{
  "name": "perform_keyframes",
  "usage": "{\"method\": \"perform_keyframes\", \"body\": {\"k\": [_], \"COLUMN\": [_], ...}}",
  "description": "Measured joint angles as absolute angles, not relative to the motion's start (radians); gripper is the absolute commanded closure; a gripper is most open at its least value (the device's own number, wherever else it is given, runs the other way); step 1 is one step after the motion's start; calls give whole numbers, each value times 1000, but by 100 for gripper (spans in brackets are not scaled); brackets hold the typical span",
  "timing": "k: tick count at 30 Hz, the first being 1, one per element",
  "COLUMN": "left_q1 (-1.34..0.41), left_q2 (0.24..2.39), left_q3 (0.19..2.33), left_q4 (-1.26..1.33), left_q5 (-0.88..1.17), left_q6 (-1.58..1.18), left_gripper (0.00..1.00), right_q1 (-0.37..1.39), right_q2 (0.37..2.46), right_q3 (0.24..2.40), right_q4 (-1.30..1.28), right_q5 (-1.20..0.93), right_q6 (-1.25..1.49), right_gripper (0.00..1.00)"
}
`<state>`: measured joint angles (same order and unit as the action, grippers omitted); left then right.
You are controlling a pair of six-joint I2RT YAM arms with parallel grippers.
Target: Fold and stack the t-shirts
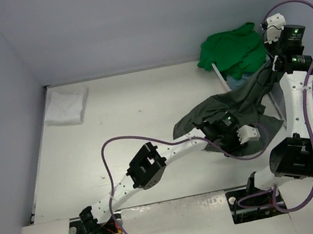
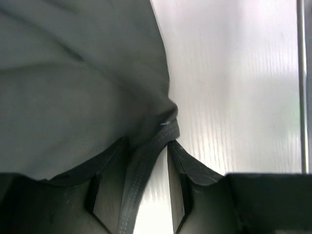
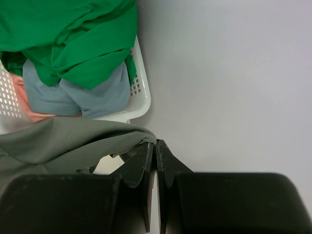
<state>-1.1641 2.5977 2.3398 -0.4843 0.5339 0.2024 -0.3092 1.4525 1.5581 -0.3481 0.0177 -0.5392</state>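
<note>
A dark grey-olive t-shirt point(image 1: 227, 104) hangs stretched between both grippers at the right of the table. My left gripper point(image 1: 210, 127) has its jaws part way closed, with the shirt's stitched hem point(image 2: 146, 165) running between the fingers and bunched at the tips point(image 2: 146, 144); the rest of that shirt point(image 2: 73, 87) lies beneath and beyond the left finger. My right gripper point(image 3: 156, 142) is shut on another edge of the same shirt point(image 3: 63, 139), up by the basket point(image 1: 271, 69). A bright green t-shirt point(image 1: 231, 50) tops the basket, with a light blue one point(image 3: 78, 95) under it. A folded white t-shirt point(image 1: 66, 105) lies far left.
The white plastic basket point(image 3: 141, 92) stands at the back right corner against the wall and also holds a pink cloth point(image 3: 29, 109). Walls close the table on the left, back and right. The left arm's cable point(image 1: 107, 162) loops over the table's middle.
</note>
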Motion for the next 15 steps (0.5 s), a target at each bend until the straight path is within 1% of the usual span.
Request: {"method": "perform_keyframes", "body": {"k": [2,5,8,9,11,15], "left_q1": [-1163,-1163,-1164,-1164,-1164,-1164], "left_q2": [2585,2577,2575,2575,2575,2548], "left_q3": [2314,2296,2292,2292,2291,2249], "left_q4": [-466,-463,-460,-461,-463,-459], "left_q5": [552,563,566,565,562,546], "left_q6": [197,197,197,197,199,210], "left_gripper": [68,72,82,90,100,100], "right_q1": [-309,-316,-321,-321,-322,-322], "right_q2": [1452,1452,1446,1443,1439,1429], "right_q3": [1557,1557,1551,1548,1544,1531], "right_q4": [-350,-350,-351,-352,-353,-355], "right_q5": [17,3,-8,-10,-15,-23], "right_q6": [-540,-540,-542,-543,-543,-543], "right_gripper": [100,100,100,100,100,100]}}
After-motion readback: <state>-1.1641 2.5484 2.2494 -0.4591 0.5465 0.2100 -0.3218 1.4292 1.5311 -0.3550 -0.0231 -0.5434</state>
